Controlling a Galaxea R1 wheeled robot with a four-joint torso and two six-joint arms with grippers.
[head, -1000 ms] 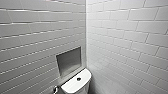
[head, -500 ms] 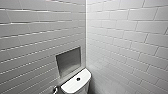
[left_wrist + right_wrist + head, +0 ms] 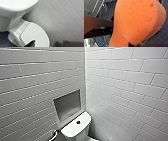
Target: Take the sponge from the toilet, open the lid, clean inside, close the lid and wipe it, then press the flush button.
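Sponge [image 3: 137, 22] sits clenched in the right gripper [image 3: 136, 45], the left gripper [image 3: 48, 44] hangs released over the closed lid [image 3: 35, 33], and the toilet [image 3: 75, 129] with its flush button [image 3: 78, 122] stands at six o'clock in the head view.

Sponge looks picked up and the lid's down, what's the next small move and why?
Probably reach for the rim of the lid and lift it. The lid lies shut over the toilet bowl, while the sponge is already off the toilet, held above the floor, so opening seems due before cleaning inside.
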